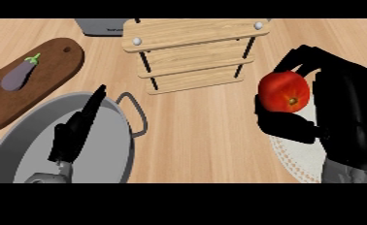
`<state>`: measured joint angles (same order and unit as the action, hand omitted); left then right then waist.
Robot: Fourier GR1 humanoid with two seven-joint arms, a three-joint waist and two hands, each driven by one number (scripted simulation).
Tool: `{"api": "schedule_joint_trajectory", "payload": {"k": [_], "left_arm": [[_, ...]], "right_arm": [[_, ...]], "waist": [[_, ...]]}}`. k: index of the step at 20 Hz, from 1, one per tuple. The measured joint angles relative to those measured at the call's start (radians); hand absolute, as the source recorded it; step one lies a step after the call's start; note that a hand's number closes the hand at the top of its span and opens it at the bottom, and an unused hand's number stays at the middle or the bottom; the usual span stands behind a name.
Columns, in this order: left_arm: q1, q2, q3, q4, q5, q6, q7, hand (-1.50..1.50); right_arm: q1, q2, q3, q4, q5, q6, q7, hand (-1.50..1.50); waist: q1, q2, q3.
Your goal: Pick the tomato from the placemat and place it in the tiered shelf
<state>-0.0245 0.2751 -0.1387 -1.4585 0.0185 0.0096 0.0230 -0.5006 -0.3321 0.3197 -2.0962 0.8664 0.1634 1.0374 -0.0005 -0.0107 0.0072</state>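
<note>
Head view shows the tomato (284,91), round and glossy red with a small brownish stem scar facing the camera, held above the counter at the right side, over the far left edge of the white lacy placemat (295,157). The right hand (326,105) is curled round it, fingers arching over its top and thumb under its lower side. The left hand (77,129) stands with straight fingers pointing up, over the grey metal pan (43,127) at the lower left. The tiered shelf (192,54), of pale wooden boards on thin black posts, stands at the top centre, well apart from the tomato, with bare counter (208,136) between. A dark wooden cutting board (54,66) at the left bears a purple eggplant (20,75). A grey appliance (100,26) shows behind the shelf.
</note>
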Motion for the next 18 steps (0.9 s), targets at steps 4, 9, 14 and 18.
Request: {"api": "schedule_joint_trajectory", "payload": {"k": [4,9,14,18], "left_arm": [[-0.014,-0.008,0.003,0.026,0.001,-0.009,0.006,0.00],[-0.012,-0.018,0.001,0.034,-0.006,-0.017,-0.029,0.00],[-0.023,-0.022,0.001,0.032,-0.012,-0.020,-0.009,0.00],[-0.025,-0.027,-0.001,0.036,-0.022,-0.019,-0.021,0.00]], "right_arm": [[-0.150,0.014,-0.077,0.108,-0.013,0.034,-0.006,1.50],[-0.305,0.027,-0.164,0.332,-0.010,0.025,-0.046,1.50],[-0.430,0.034,-0.210,0.584,-0.005,-0.010,-0.138,1.50],[-0.498,0.056,-0.208,0.772,0.014,-0.057,-0.222,1.50]], "waist": [[0.008,0.003,0.000],[0.018,0.006,0.001],[0.025,0.010,0.001],[0.030,0.012,0.002]]}}
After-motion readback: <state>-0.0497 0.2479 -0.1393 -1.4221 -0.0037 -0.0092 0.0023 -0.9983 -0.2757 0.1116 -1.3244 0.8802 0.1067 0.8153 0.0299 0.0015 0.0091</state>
